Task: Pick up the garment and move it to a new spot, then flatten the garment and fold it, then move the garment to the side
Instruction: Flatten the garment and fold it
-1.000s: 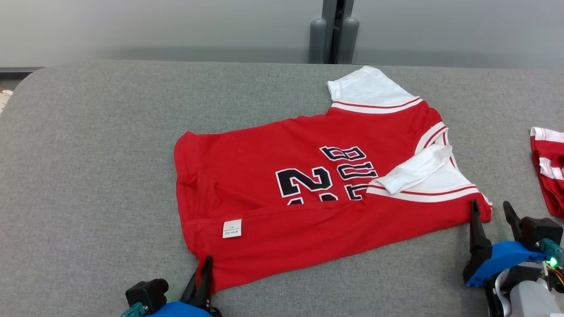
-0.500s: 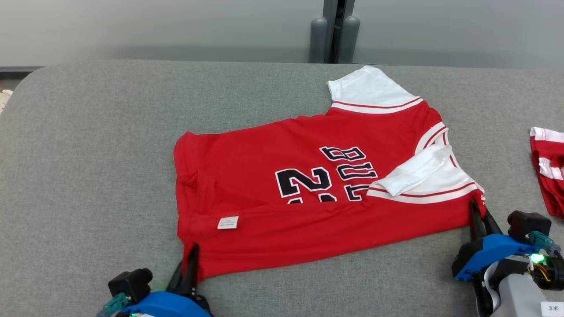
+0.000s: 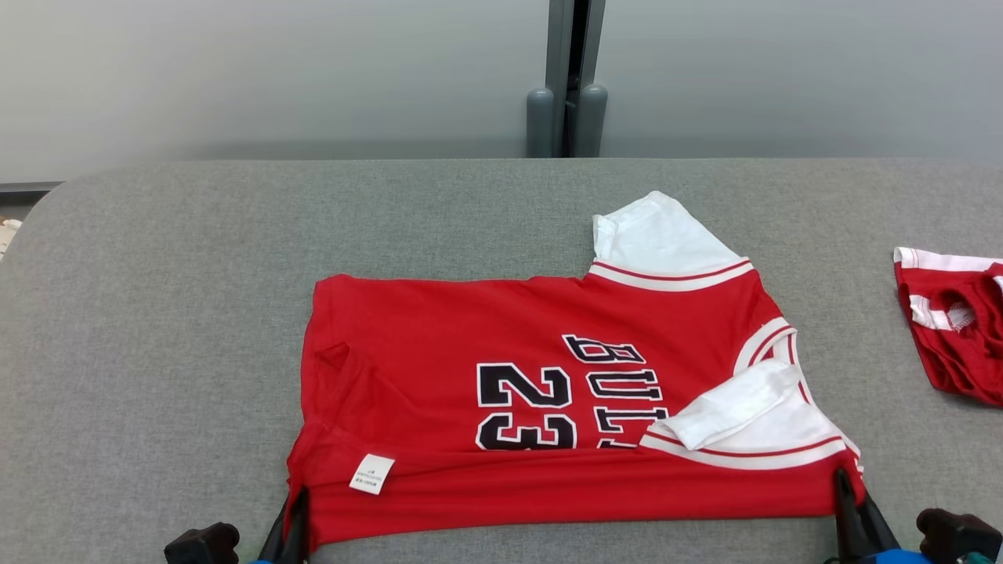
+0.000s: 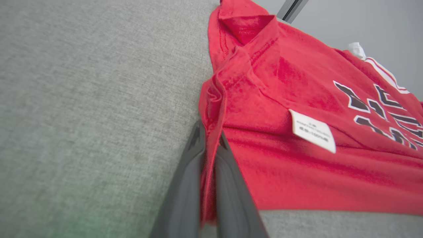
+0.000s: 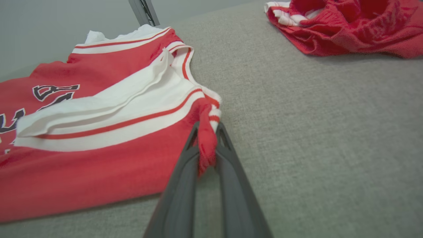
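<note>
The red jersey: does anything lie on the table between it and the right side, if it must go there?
Yes. A red and white garment lies near the right edge of the table, apart from the jersey. The left gripper and the right gripper are shut on the jersey's near corners, cloth between the fingers.

Jersey (image 3: 548, 407) flat mid-desk (image 3: 157, 313) — left tool (image 3: 296, 513) at its near-left corner, right tool (image 3: 843, 486) at near-right; second garment (image 3: 956, 329) lies far right.

Grey fabric table (image 3: 157, 313) before pale grey wall (image 3: 235, 70), dark vertical post (image 3: 566, 78).
</note>
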Tool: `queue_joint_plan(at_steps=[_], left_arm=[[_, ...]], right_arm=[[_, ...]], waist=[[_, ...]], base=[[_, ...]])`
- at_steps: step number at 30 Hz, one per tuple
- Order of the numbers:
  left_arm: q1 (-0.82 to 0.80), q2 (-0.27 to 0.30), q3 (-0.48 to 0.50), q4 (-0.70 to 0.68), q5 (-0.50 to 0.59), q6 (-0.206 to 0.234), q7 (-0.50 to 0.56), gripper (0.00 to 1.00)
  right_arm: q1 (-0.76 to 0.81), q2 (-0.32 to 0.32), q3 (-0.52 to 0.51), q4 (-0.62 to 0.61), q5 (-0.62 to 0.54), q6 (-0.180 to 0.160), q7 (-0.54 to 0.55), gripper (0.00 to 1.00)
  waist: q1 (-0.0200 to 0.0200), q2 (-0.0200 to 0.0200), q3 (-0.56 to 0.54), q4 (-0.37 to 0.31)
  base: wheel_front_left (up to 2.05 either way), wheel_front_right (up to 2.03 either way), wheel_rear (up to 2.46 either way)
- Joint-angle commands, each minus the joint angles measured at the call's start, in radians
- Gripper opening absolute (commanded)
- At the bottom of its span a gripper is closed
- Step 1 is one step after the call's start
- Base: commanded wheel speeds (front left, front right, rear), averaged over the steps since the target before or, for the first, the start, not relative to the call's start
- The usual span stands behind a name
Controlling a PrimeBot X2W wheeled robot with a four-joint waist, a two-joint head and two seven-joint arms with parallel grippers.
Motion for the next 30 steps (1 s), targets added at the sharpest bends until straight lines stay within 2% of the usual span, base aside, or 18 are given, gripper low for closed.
queue_joint_plan(at_steps=[1, 2, 3, 4, 5, 6, 9, 13, 19, 23, 30], left_arm=[[0.023, 0.008, 0.022, 0.034, 0.012, 0.006, 0.002, 0.00], [0.027, -0.001, 0.022, 0.050, 0.014, 0.006, 0.003, 0.00], [0.027, -0.009, 0.027, 0.062, 0.018, 0.006, 0.006, 0.00], [0.023, -0.012, 0.041, 0.065, 0.028, 0.006, 0.007, 0.00], [0.019, -0.015, 0.053, 0.064, 0.038, 0.006, 0.007, 0.43], [0.014, -0.018, 0.064, 0.056, 0.053, 0.009, 0.007, 1.00], [0.003, -0.029, 0.109, -0.002, 0.110, 0.032, 0.005, 1.00], [-0.032, -0.053, 0.153, -0.105, 0.184, 0.041, 0.001, 1.00], [-0.138, -0.064, 0.193, -0.181, 0.251, 0.035, 0.000, 1.00], [-0.285, -0.038, 0.170, -0.083, 0.262, 0.021, 0.015, 1.00], [-0.508, 0.016, 0.122, 0.090, 0.228, 0.004, 0.146, 1.00]], right_arm=[[0.034, -0.010, 0.003, -0.014, 0.019, -0.003, -0.003, 0.00], [0.042, -0.010, 0.004, -0.023, 0.026, -0.003, -0.003, 0.16], [0.048, -0.010, 0.006, -0.025, 0.031, -0.003, -0.003, 0.65], [0.051, -0.010, 0.008, -0.028, 0.036, -0.003, -0.003, 1.00], [0.045, -0.010, 0.003, -0.033, 0.040, -0.002, -0.003, 1.00], [0.036, -0.007, 0.005, -0.039, 0.032, -0.002, -0.003, 1.00], [0.002, -0.006, -0.008, -0.061, 0.012, -0.002, -0.003, 1.00], [-0.042, -0.005, -0.018, -0.080, -0.006, -0.002, -0.003, 1.00], [-0.124, -0.005, 0.001, -0.086, -0.029, -0.002, -0.003, 1.00], [-0.176, -0.005, 0.017, -0.075, -0.047, -0.002, -0.003, 1.00], [-0.242, -0.006, 0.051, -0.062, -0.072, -0.002, -0.003, 1.00]], waist=[[0.0000, -0.0001, 0.001, -0.005], [0.0000, -0.0001, 0.003, -0.007], [0.0000, -0.0001, 0.005, -0.008], [0.0000, -0.0001, 0.007, -0.009], [0.0000, -0.0001, 0.009, -0.010], [0.0000, -0.0001, 0.012, -0.010], [0.0000, -0.0001, 0.025, -0.008], [0.0000, -0.0001, 0.048, 0.001], [0.0000, -0.0001, 0.094, 0.007], [0.0000, -0.0001, 0.125, 0.005], [0.0000, -0.0001, 0.180, -0.015]], base=[[0.00, 0.00, 0.00], [0.00, 0.00, 0.00], [0.00, 0.00, 0.00], [0.00, 0.00, 0.00], [0.00, 0.00, 0.00], [0.00, 0.00, 0.00], [0.00, 0.00, 0.00], [0.00, 0.00, 0.00], [0.00, 0.00, 0.00], [0.00, 0.00, 0.00], [0.00, 0.00, 0.00]])
